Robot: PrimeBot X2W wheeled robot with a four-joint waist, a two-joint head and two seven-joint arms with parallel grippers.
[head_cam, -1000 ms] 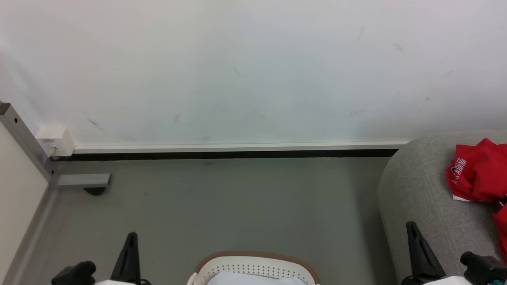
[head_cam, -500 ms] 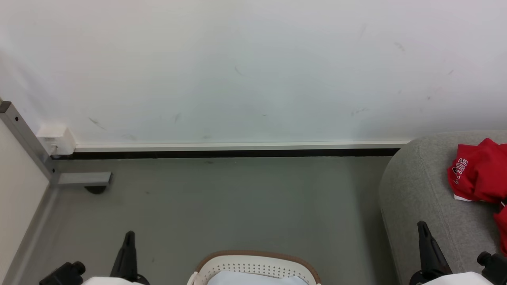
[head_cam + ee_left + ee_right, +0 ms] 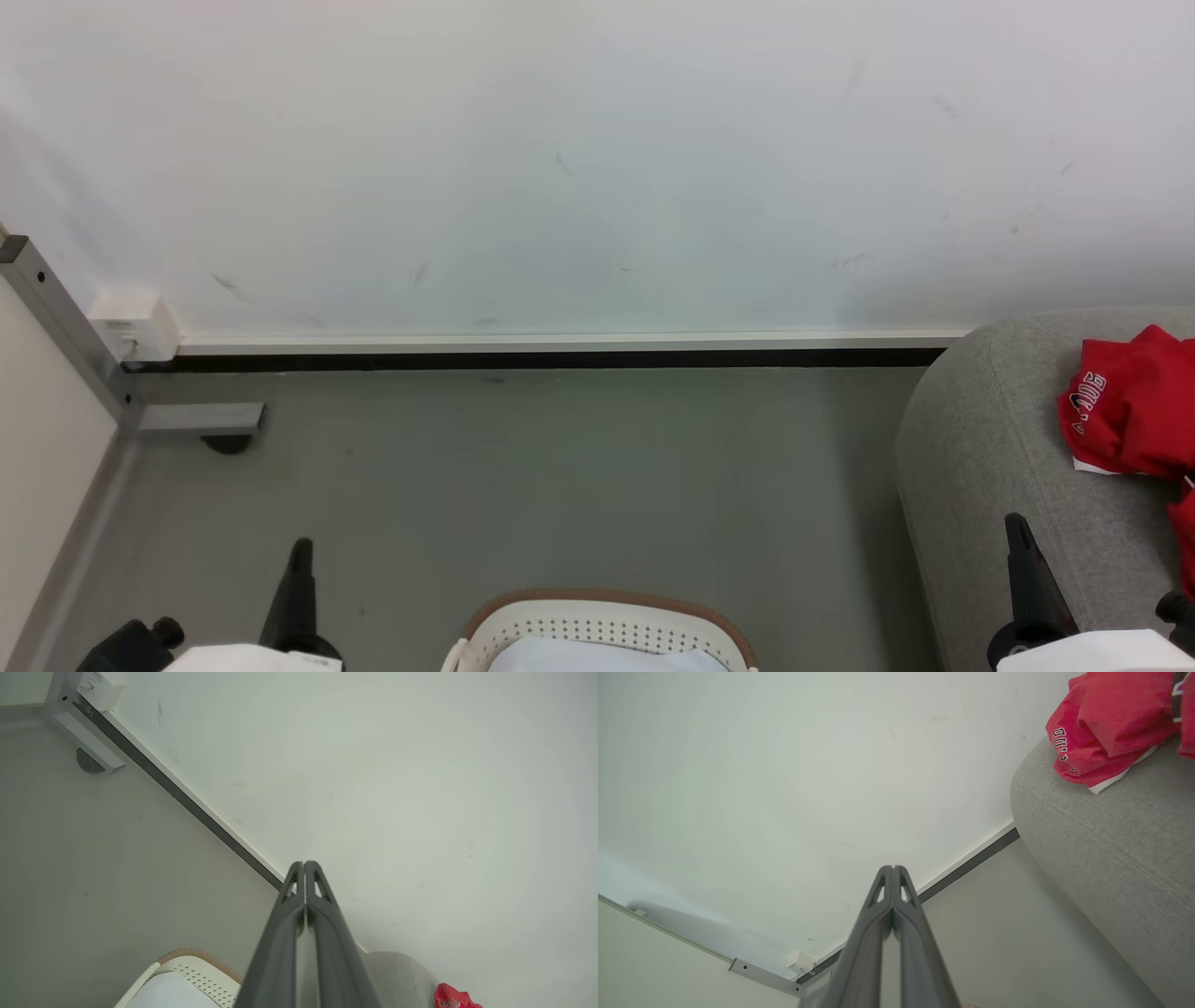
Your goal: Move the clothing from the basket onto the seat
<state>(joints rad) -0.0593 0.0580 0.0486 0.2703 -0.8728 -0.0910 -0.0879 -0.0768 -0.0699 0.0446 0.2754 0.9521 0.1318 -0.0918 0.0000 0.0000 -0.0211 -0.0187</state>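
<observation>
Your left pincer (image 3: 304,865) and right pincer (image 3: 893,870) are pressed together, empty, flanking the basket (image 3: 607,603); look down, confirm it holds something white.

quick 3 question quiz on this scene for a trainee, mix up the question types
1. True or false: the red clothing lies on the grey seat.
2. In its own wrist view, the left tool is: A) wide open B) shut, holding nothing C) shut on cloth.
3. Fill in: the rim of the white basket is ____.
Key: 1 true; 2 B; 3 brown.
</observation>
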